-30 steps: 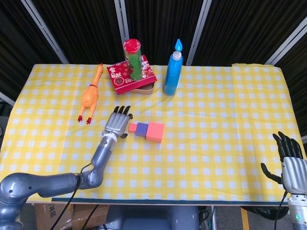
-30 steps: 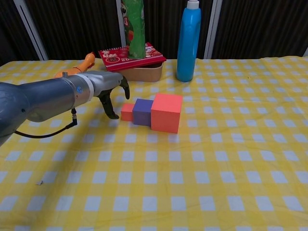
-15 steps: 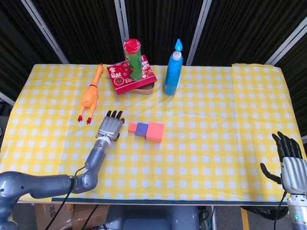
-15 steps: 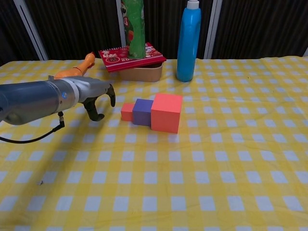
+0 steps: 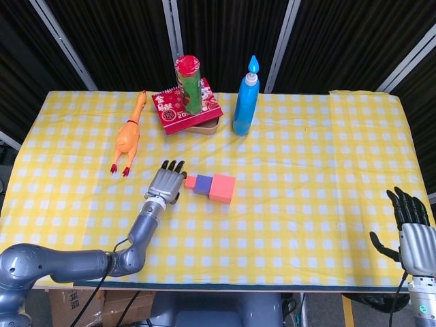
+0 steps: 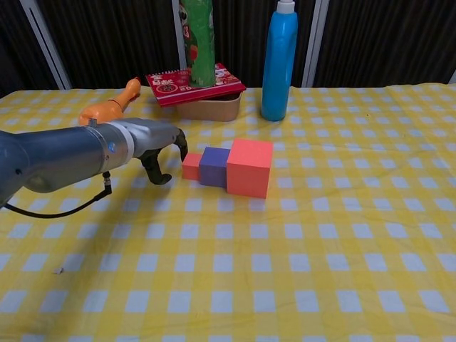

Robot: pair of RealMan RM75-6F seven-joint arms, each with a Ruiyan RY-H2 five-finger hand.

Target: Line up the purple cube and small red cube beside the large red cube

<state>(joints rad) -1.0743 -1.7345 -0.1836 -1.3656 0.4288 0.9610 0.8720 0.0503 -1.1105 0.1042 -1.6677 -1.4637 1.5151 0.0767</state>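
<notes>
The small red cube (image 5: 191, 182) (image 6: 191, 166), the purple cube (image 5: 202, 184) (image 6: 213, 165) and the large red cube (image 5: 223, 189) (image 6: 250, 167) sit side by side in a row, touching, near the middle of the yellow checked table (image 5: 306, 191). My left hand (image 5: 167, 184) (image 6: 160, 149) lies just left of the small red cube with its fingers loosely curved and apart, holding nothing; its fingertips are at the cube's left face. My right hand (image 5: 412, 228) hangs open off the table's front right corner, seen only in the head view.
A rubber chicken (image 5: 129, 136) (image 6: 107, 107) lies at the back left. A red box (image 5: 187, 112) (image 6: 203, 89) with a green can (image 5: 189, 82) (image 6: 197, 43) on it and a blue bottle (image 5: 246, 102) (image 6: 279, 60) stand at the back.
My left hand drew back to the left, then came in again against the small red cube. The row of cubes has shifted slightly to the right. The right hand has not moved.
</notes>
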